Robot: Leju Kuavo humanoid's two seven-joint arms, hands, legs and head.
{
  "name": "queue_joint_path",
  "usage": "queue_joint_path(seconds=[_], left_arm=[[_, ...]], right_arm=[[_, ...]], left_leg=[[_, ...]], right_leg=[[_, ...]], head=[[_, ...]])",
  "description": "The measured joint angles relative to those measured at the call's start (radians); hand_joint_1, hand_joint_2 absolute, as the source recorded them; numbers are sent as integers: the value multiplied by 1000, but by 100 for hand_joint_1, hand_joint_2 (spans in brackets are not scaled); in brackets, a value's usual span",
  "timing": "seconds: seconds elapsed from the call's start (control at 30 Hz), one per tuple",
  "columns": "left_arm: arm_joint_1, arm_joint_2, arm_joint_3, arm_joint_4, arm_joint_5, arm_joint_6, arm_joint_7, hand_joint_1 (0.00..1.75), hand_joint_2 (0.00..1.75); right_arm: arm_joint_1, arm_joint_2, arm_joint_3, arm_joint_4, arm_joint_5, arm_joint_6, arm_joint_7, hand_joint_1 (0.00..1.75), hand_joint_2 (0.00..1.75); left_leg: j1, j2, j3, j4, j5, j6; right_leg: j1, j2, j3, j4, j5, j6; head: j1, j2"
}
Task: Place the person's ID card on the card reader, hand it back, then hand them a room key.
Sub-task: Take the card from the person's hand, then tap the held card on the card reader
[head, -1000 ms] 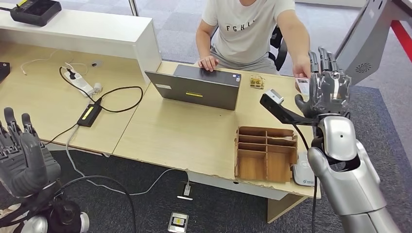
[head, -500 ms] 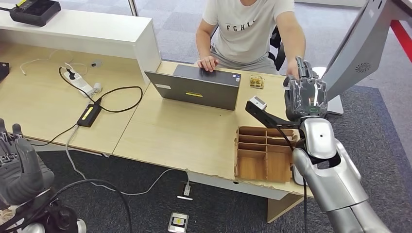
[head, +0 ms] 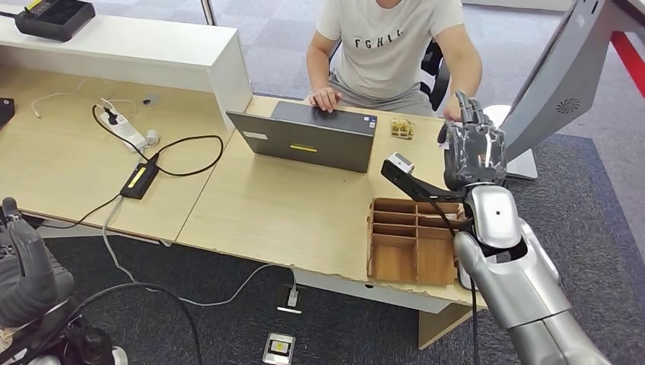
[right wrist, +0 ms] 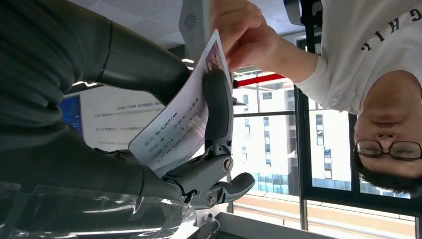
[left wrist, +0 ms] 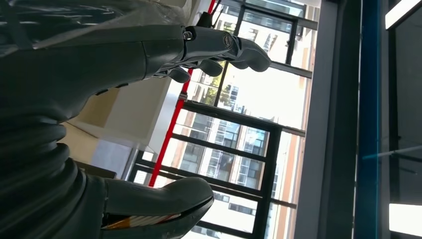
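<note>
My right hand [head: 473, 148] is raised over the desk's far right edge, up against the person's hand [head: 450, 114]. In the right wrist view a white paper card [right wrist: 174, 129] with a small photo and printed text lies between my thumb [right wrist: 139, 64] and a dark finger [right wrist: 217, 104], which pinch it. The person's hand [right wrist: 244, 35] still grips the card's far end. My left hand [head: 27, 270] is raised at the near left, higher than the desk; its fingers [left wrist: 224, 47] are spread with nothing in them.
The person sits behind an open laptop [head: 308, 137] at the desk's far side. A wooden compartment organizer [head: 416, 239] stands at the near right edge, under my right forearm. A power strip [head: 125, 129], cables and a black adapter [head: 139, 179] lie on the left desk.
My right hand has moved left and in toward the person's hand, and its fingers now close on the card. My left hand has stayed at about the same height.
</note>
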Motion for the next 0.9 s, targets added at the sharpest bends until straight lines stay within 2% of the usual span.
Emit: queue_joint_path(seconds=[0.23, 0.43, 0.8, 0.9], left_arm=[[32, -25, 28, -19, -29, -24, 0, 0, 175], [60, -54, 57, -29, -35, -76, 0, 0, 175], [106, -131, 141, -29, -27, -221, 0, 0, 175], [127, -161, 175, -26, -15, -282, 0, 0, 175]], right_arm=[[-6, 15, 6, 26, -23, -35, -8, 175, 175], [1, -3, 2, 27, -51, -35, 13, 175, 175], [121, -137, -84, -66, -112, -33, 111, 175, 175], [201, -193, -136, -118, -130, -27, 167, 175, 175]], left_leg=[[0, 0, 0, 0, 0, 0], [0, 0, 1, 0, 0, 0], [-1, 1, 2, 1, -1, 0], [-1, -3, 2, 1, -1, 1]], right_leg=[[0, 0, 0, 0, 0, 0], [0, 0, 0, 0, 0, 0], [0, 1, 0, -1, 0, 0], [0, -4, 2, -2, -1, 1]], head=[[0, 0], [0, 0], [0, 0], [0, 0]])
